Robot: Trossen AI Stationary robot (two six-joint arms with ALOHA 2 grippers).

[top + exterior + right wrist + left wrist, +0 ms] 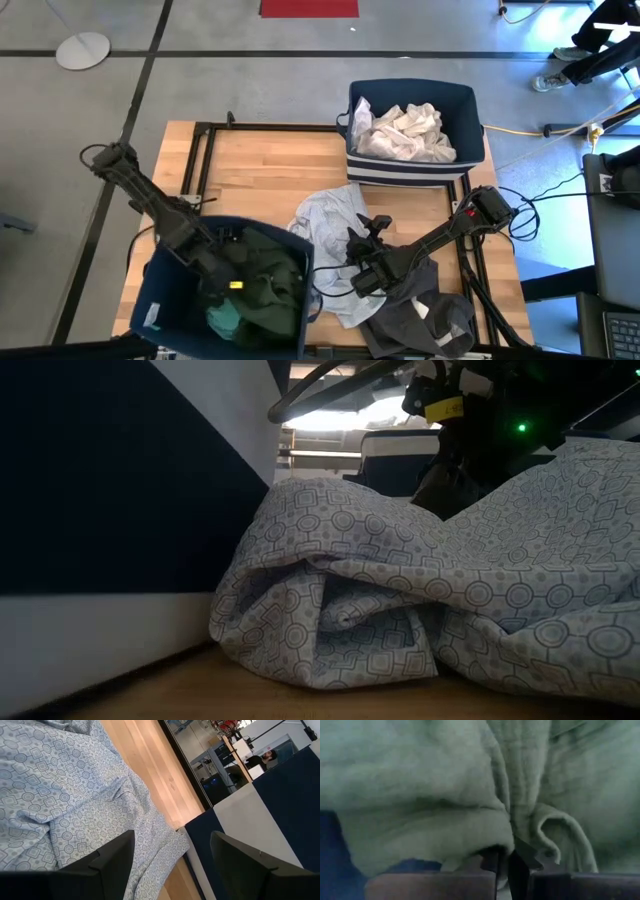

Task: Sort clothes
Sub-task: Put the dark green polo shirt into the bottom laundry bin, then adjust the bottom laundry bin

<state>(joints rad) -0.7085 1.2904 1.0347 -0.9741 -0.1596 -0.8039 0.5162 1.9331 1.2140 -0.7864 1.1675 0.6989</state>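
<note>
No readable writing; left gripper (504, 865) pinches olive garment (430, 785).

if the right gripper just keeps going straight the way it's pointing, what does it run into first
Most likely the patterned light grey garment lying just ahead of the open right gripper. Beyond it lie bare table and the navy bin, though depth is hard to judge.

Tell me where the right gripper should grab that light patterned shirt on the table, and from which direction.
Judging by its pose, grip a raised fold of the patterned shirt from straight above. It lies crumpled with bunched ridges, easier to pinch than flat cloth. The right gripper hovers open over it already.
</note>
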